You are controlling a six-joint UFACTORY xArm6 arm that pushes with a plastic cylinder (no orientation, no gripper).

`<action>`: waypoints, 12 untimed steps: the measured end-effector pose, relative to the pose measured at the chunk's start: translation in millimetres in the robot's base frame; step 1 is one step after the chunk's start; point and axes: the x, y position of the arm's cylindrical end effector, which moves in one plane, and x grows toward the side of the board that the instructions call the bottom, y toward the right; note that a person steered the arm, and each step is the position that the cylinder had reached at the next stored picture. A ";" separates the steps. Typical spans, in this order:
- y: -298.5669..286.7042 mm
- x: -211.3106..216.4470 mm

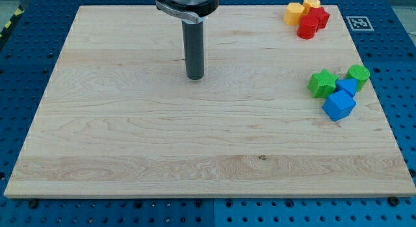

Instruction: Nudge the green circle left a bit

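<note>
The green circle sits near the board's right edge, touching a small blue block. A green star lies to its left, and a larger blue block lies below them. My tip stands on the board left of the view's centre, far to the left of the green circle, touching no block.
A cluster at the view's top right holds a yellow block, a second yellow block, a red star and a red block. The wooden board lies on a blue perforated table with a marker tag.
</note>
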 end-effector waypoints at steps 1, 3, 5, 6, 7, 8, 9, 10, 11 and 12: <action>0.0 0.0; 84.8 -27.2; 175.6 -38.2; 175.7 -38.2; 204.6 -38.2; 254.1 -38.2; 298.1 -38.1; 320.4 -32.5; 353.2 -13.6; 358.0 8.7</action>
